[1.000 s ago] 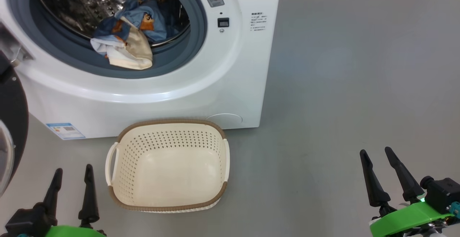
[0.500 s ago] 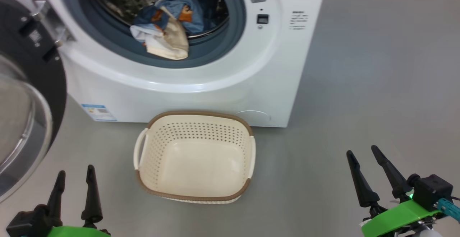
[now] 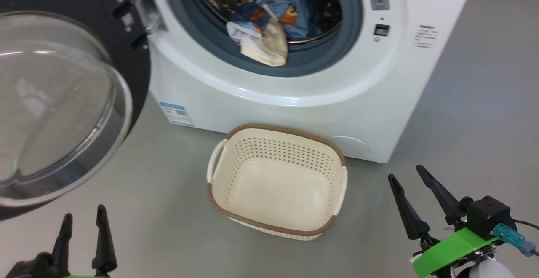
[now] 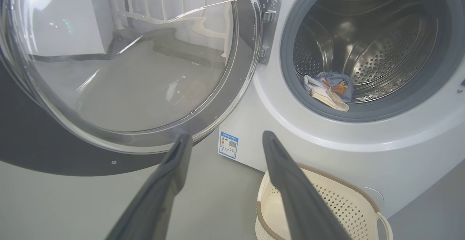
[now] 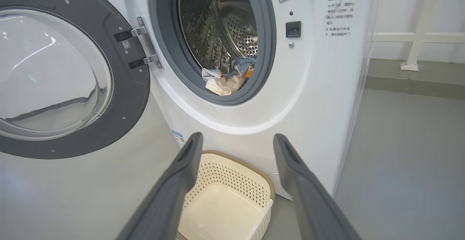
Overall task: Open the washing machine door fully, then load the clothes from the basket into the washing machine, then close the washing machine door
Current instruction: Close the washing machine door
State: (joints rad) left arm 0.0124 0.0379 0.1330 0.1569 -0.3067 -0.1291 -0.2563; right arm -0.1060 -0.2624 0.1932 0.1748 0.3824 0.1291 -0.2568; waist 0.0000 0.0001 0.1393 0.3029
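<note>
Now: clothes (image 3: 269,21) sit low in the washing machine (image 3: 294,113), beige piece draped over the grey gasket (image 3: 332,57); basket (image 3: 286,131) on the floor (image 3: 177,193) is empty. Left gripper (image 3: 83,212) and right gripper (image 3: 406,172) hang with jaws wide, holding nothing. You face the washing machine door (image 3: 63,97), swung wide left: rigid, hinged, glossy. Likely push its black rim (image 3: 141,76) far from the hinge (image 4: 267,32), not the glass bowl (image 4: 127,69).

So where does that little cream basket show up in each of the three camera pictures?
Head view: the basket sits low in the middle, on the floor before the washing machine.
Left wrist view: basket bottom right, partly behind the left gripper.
Right wrist view: basket bottom centre, between the fingers of the right gripper.
Shared landmark: the blue label sticker on the machine's front, up and left of the basket in all three.
</note>
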